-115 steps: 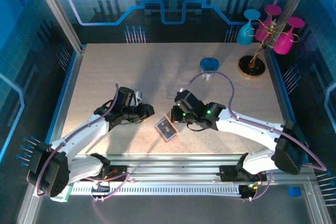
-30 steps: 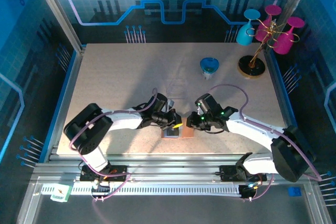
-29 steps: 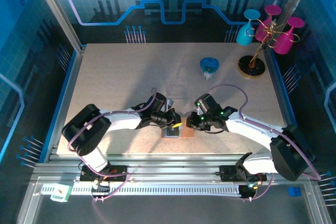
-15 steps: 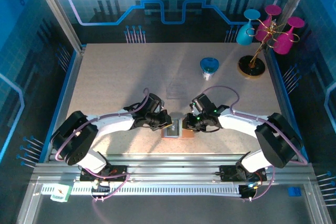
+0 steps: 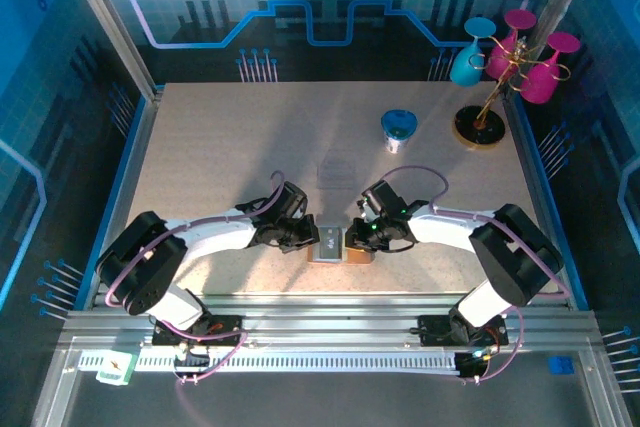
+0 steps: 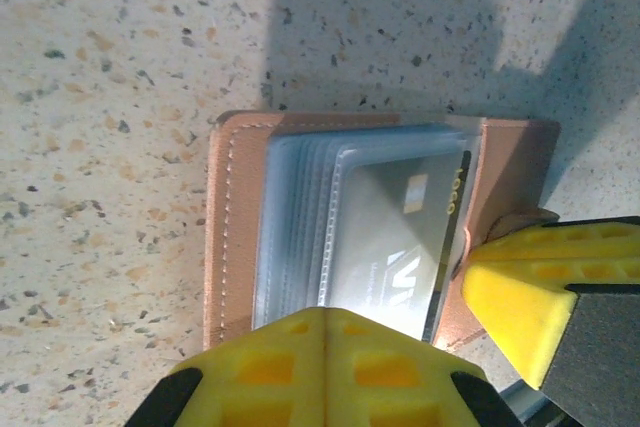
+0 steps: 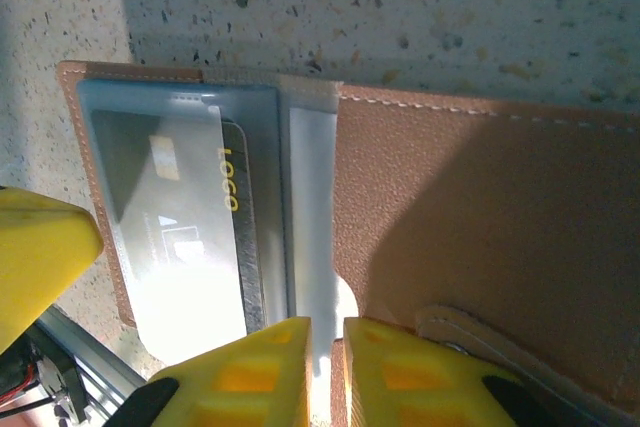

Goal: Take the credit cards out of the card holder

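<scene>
Your tightly closed left claw (image 6: 325, 322) overlaps the dark-grey card (image 6: 390, 237) in the tan leather card holder (image 6: 225, 237); right claw (image 7: 327, 332) is slightly open over its pale plastic sleeve (image 7: 310, 197).

Blue-tinted surroundings frame a brightly lit table (image 5: 230, 127) overhead, with soft shadows across its middle. In the right wrist view, glare whitens the lower left of the card holder (image 7: 420, 227); bottom edges blur.
</scene>
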`<move>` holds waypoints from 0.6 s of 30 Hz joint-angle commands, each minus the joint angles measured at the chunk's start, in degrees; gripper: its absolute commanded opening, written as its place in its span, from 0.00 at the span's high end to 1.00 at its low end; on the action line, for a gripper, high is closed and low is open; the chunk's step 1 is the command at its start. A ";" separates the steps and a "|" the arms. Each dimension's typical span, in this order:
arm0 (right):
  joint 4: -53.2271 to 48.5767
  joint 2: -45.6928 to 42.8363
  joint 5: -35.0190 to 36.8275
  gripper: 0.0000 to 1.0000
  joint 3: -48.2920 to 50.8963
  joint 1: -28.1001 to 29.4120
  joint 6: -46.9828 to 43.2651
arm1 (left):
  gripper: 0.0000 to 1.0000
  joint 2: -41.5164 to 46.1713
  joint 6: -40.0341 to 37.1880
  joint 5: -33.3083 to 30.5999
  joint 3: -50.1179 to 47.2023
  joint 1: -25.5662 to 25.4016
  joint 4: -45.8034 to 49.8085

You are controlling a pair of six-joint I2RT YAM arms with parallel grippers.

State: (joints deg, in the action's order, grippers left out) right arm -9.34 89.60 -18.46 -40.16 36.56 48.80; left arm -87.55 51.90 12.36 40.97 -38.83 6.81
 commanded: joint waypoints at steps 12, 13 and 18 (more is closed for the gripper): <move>3.56 4.79 -1.45 0.87 0.72 -0.81 -2.21 | 0.95 -4.19 -0.21 -0.49 -2.28 -0.01 0.30; 2.40 4.59 -0.56 0.87 0.55 -0.83 -2.37 | 0.94 -4.12 -0.15 -0.66 -2.45 0.09 0.25; -2.27 1.99 2.42 0.89 0.01 -0.78 -2.94 | 0.95 -2.18 -0.07 -1.72 -2.88 0.55 1.00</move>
State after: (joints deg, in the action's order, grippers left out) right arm -6.17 92.20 -19.49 -40.23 36.29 47.03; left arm -89.84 52.12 12.40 40.16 -38.72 4.82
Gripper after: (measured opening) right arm 0.113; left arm 0.057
